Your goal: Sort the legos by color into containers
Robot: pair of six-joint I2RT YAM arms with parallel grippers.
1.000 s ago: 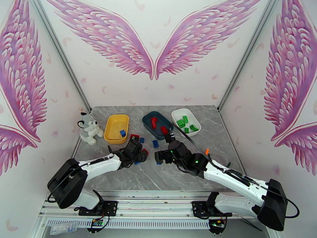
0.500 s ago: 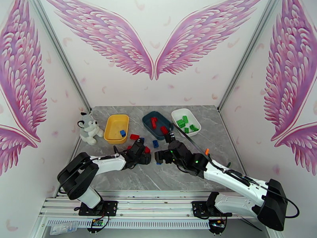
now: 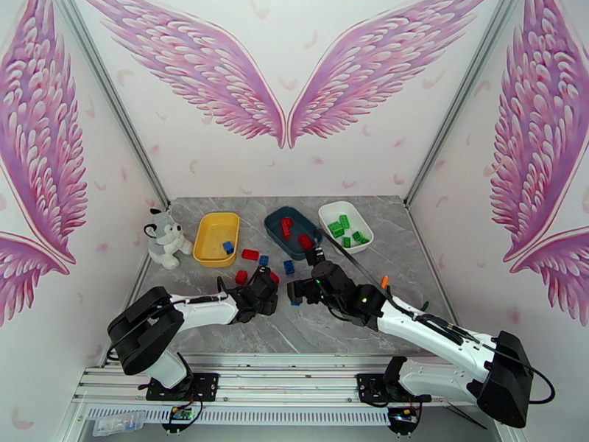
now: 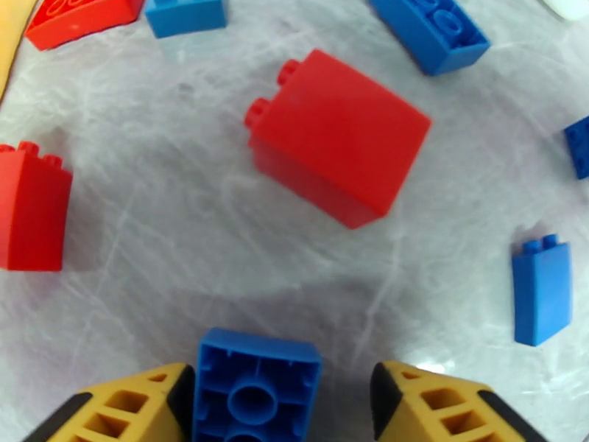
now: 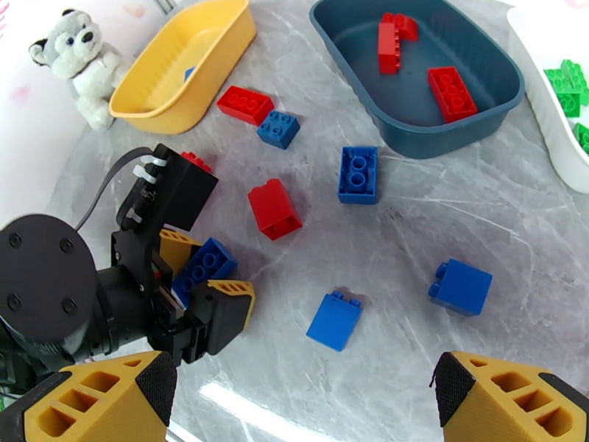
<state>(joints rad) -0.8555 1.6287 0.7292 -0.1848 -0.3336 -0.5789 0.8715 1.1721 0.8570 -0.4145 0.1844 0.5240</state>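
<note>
In the left wrist view a blue lego (image 4: 258, 388) lies underside-up between my left gripper's yellow fingers (image 4: 125, 410). One finger touches it; a narrow gap shows at the other. The right wrist view shows the same left gripper (image 5: 202, 274) low on the table around that brick (image 5: 206, 263). My right gripper (image 5: 305, 407) hangs open above a loose blue lego (image 5: 335, 320). More red (image 5: 274, 208) and blue legos (image 5: 358, 174) lie loose. The teal container (image 5: 442, 38) holds red legos (image 5: 450, 92), the white container (image 5: 545, 119) green ones (image 5: 567, 79), and the yellow container (image 5: 177, 75) one blue brick.
A plush husky (image 3: 165, 238) sits at the table's left edge beside the yellow tray (image 3: 216, 239). The two grippers (image 3: 266, 297) (image 3: 298, 291) are close together mid-table. Loose bricks lie between them and the trays. Bare marble stretches along the near edge.
My left arm has stretched right and lowered to the table, uncovering red bricks behind it. Its jaws have narrowed around the blue brick. The right arm has stayed put.
</note>
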